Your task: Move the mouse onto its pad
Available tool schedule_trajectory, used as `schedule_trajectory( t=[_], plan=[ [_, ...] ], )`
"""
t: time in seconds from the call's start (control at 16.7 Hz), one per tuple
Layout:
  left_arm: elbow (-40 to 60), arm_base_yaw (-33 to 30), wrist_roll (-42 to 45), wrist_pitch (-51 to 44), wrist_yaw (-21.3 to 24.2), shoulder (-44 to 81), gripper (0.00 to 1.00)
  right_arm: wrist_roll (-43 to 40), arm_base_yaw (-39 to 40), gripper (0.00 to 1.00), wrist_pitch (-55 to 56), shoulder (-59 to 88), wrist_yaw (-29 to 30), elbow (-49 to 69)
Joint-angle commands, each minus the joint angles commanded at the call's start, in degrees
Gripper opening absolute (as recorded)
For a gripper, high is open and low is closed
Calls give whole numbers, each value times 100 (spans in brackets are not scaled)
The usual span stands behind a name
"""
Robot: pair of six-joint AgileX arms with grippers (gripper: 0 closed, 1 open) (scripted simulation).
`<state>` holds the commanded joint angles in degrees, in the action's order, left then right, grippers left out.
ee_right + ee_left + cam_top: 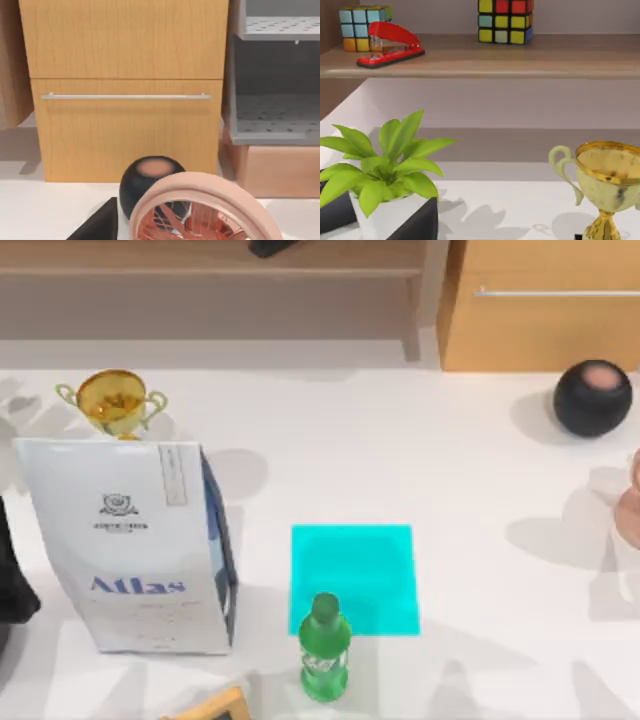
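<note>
The pad [355, 565] is a flat bright cyan rectangle lying just in front of the table's middle. A green bottle [325, 648] stands upright at its front edge, overlapping the front left corner. The mouse is out of view. My left arm [12, 585] is a dark shape at the table's left edge, beside the white "Atlas" bag [130, 550]. A dark part of my left gripper [417, 224] shows in the left wrist view, and a dark part of my right gripper [100, 225] in the right wrist view.
A gold trophy [113, 400] [607, 175] stands behind the bag. A potted plant [382, 170] is close to the left gripper. At the right are a black round speaker [593, 398] [150, 182], a pink fan [632, 505] [200, 210] and a wooden cabinet [545, 310].
</note>
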<state>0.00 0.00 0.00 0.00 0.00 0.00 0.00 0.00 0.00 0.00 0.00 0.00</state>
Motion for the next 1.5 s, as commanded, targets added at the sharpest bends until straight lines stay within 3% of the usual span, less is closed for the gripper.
schedule_trajectory(
  t=[0.24,0.48,0.96,1.26,1.5],
  plan=[
    [193,72,177,-145,9,162,100,0,0,100,0,0,0,0],
    [1284,405,1010,-897,1,1115,100,0,0,100,0,0,0,0],
    [4501,1058,2399,-3827,-139,5036,100,0,0,100,0,0,0,0],
    [5135,1086,2342,-5399,-112,7361,100,0,0,100,0,0,0,0],
    [5302,1000,2155,-5974,-9,8241,100,0,0,100,0,0,0,0]
  ],
)
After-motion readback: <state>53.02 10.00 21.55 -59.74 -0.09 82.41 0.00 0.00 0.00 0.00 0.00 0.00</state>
